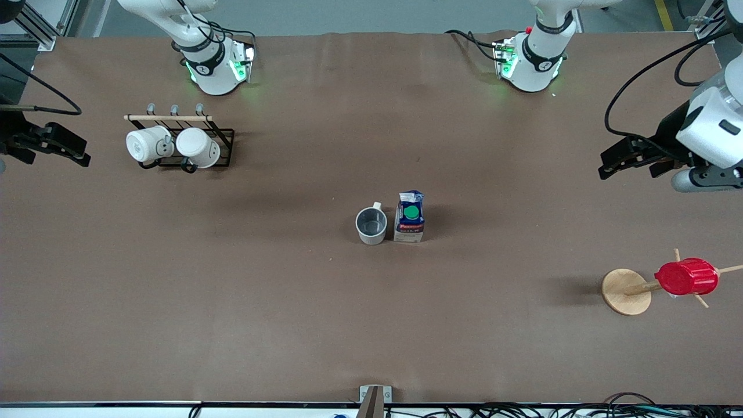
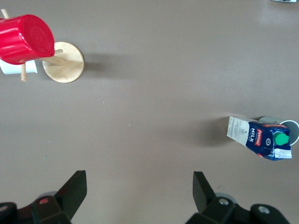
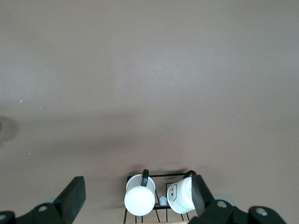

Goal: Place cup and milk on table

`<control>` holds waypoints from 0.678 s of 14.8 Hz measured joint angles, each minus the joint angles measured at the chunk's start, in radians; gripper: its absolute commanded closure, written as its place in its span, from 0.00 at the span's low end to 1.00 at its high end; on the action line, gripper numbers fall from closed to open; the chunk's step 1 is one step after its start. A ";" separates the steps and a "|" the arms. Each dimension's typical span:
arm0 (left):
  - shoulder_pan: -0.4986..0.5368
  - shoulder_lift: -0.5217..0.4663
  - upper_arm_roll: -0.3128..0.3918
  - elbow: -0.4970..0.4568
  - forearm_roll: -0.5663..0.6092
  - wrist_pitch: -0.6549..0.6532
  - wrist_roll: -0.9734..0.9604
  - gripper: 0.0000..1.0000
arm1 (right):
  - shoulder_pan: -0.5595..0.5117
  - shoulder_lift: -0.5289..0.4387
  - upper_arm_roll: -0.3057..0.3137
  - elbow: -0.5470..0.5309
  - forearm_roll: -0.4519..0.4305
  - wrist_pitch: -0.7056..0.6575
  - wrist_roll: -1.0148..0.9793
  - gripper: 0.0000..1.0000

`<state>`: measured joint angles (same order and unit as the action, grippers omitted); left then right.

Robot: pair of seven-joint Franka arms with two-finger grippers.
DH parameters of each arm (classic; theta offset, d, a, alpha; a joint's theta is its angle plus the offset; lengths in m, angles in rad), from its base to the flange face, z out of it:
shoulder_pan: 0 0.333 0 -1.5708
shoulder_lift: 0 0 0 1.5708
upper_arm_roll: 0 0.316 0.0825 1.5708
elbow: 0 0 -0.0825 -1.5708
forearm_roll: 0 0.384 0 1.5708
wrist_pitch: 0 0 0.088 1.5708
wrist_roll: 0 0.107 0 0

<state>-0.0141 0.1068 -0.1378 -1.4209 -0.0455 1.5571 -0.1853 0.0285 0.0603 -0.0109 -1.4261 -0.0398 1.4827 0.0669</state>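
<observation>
The cup (image 1: 371, 225), off-white with a dark grey inside, stands upright in the middle of the table (image 1: 232, 302). The blue and white milk (image 1: 410, 216) with its green cap stands upright right beside it, toward the left arm's end. In the left wrist view the milk (image 2: 259, 137) hides most of the cup (image 2: 280, 121). My left gripper (image 1: 605, 165) is open and empty over the table's left-arm end; its own view shows it (image 2: 138, 186) over bare table. My right gripper (image 1: 84, 152) is open and empty over the right-arm end, and shows in its own view (image 3: 137, 191).
A black wire rack with a wooden bar (image 1: 168, 118) holds two white mugs (image 1: 148, 144) (image 1: 197, 146) near the right arm's base. A red ribbed cup (image 1: 686, 277) hangs on a wooden peg stand (image 1: 626, 291) at the left arm's end, nearer the front camera.
</observation>
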 measured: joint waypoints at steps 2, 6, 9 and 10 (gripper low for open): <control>-0.019 -0.016 0.018 -0.021 0.000 0.000 0.016 0.00 | 0.000 0.000 0.000 0.000 0.000 -0.001 0.000 0.00; -0.077 -0.063 0.086 -0.114 0.001 0.050 0.040 0.00 | 0.000 0.000 0.000 0.000 0.001 -0.002 0.000 0.00; -0.078 -0.104 0.091 -0.220 0.001 0.145 0.041 0.00 | 0.000 0.000 0.000 0.000 0.001 -0.003 0.000 0.00; -0.078 -0.110 0.091 -0.239 0.001 0.158 0.041 0.01 | 0.000 0.000 0.000 0.000 0.001 -0.004 -0.001 0.00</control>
<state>-0.0920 -0.0028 -0.0463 -1.6598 -0.0442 1.7151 -0.1443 0.0285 0.0603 -0.0108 -1.4261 -0.0392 1.4787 0.0664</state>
